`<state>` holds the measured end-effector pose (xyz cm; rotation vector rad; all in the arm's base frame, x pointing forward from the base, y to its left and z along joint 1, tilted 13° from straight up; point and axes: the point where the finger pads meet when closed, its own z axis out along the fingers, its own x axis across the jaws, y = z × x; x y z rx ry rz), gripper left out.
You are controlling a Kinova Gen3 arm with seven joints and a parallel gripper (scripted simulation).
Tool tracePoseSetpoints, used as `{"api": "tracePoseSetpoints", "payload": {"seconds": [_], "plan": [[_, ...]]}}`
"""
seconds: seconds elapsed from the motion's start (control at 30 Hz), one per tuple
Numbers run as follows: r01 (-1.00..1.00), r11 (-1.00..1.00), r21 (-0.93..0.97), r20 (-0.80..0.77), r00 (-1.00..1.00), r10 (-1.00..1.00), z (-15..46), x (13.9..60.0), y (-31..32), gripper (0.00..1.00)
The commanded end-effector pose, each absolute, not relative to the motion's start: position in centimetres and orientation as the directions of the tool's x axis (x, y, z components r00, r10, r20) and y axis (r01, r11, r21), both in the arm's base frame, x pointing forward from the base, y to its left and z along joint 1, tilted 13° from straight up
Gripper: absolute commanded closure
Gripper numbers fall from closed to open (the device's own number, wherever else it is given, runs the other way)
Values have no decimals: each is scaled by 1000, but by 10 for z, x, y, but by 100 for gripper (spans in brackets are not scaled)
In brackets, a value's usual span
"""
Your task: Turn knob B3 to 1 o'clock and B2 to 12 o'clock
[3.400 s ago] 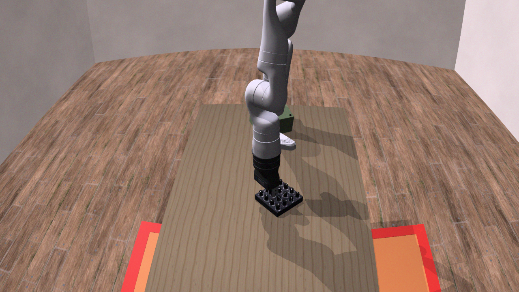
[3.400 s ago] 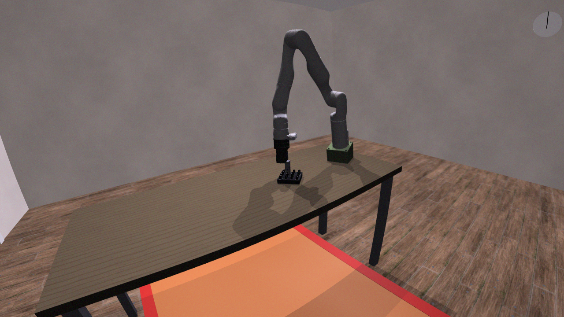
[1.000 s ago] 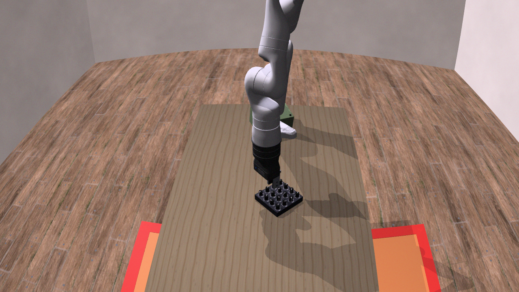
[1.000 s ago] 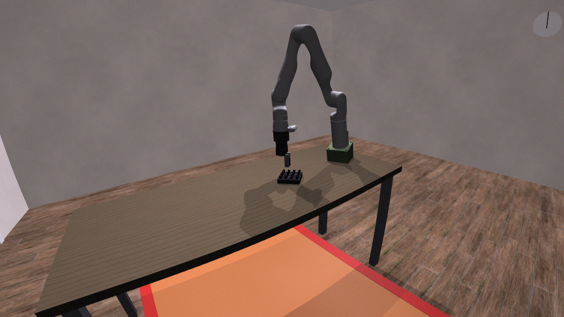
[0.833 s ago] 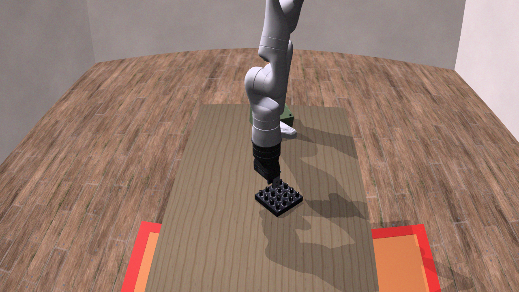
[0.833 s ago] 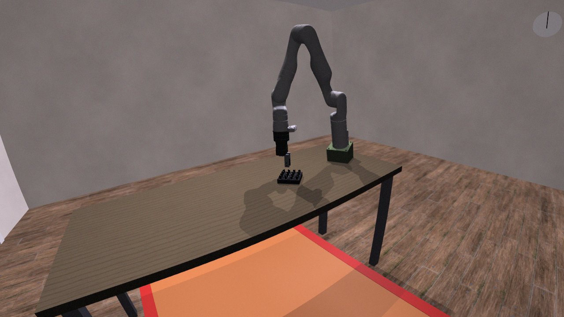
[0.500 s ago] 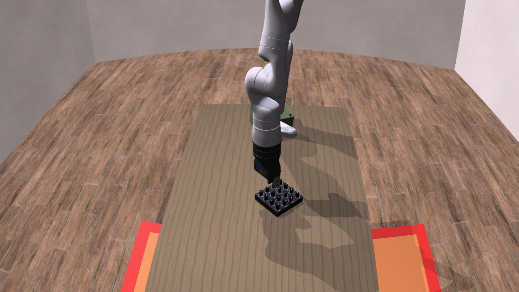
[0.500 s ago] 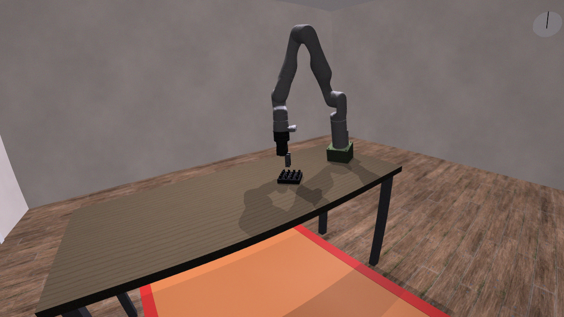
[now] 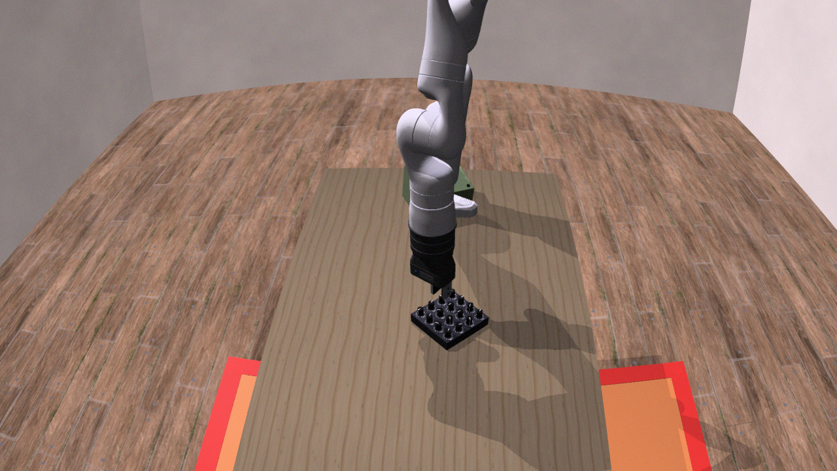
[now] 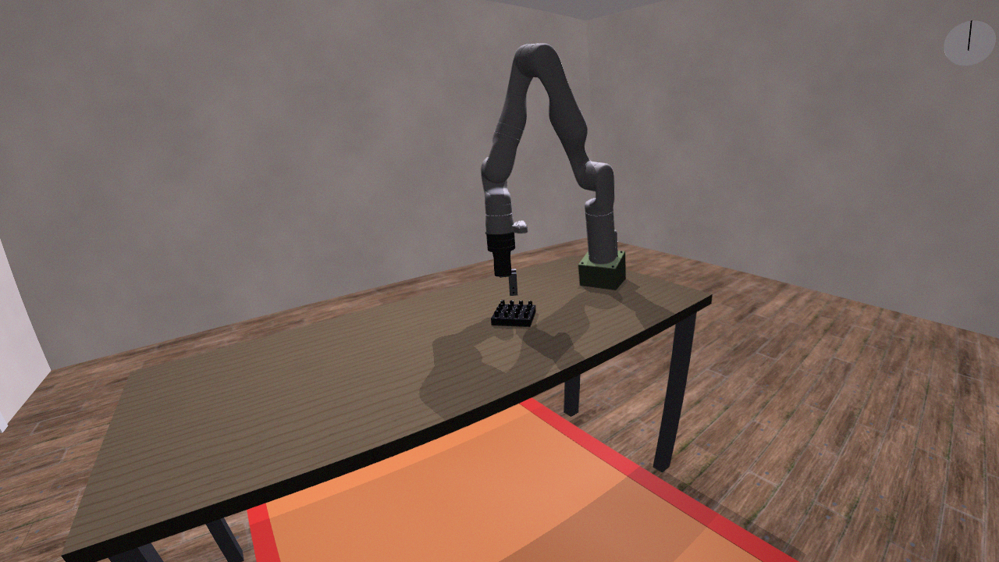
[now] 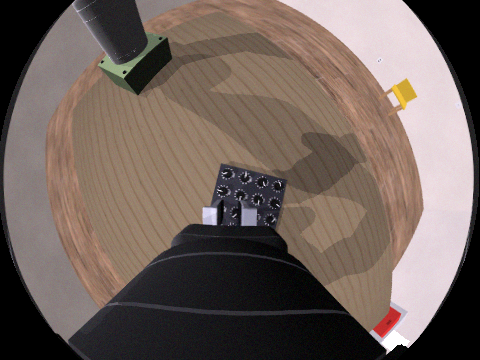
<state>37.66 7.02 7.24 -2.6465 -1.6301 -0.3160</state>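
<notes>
So the arm (image 9: 433, 134) (image 10: 567, 112) (image 11: 112, 30) is pretty sleek: smooth, light gray, chunky rounded joints, thin seam rings around its tube-like sections. Near the end it goes black, with pale lines across that wrist section (image 9: 431, 248) (image 10: 500, 241) (image 11: 230, 285). The gripper (image 9: 441, 290) (image 10: 513, 293) (image 11: 230, 208) has a black body and gray fingers, and from the side I can see tiny dark holes in one.
</notes>
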Motion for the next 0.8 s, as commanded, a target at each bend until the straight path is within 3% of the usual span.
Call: {"api": "tracePoseSetpoints", "payload": {"seconds": [0.0,0.2,0.77], "plan": [[903,-419,96,177,399,900,73,375,68,54],[942,-318,106,163,299,940,72,370,67,54],[964,223,146,89,-237,967,69,355,58,54]]}}
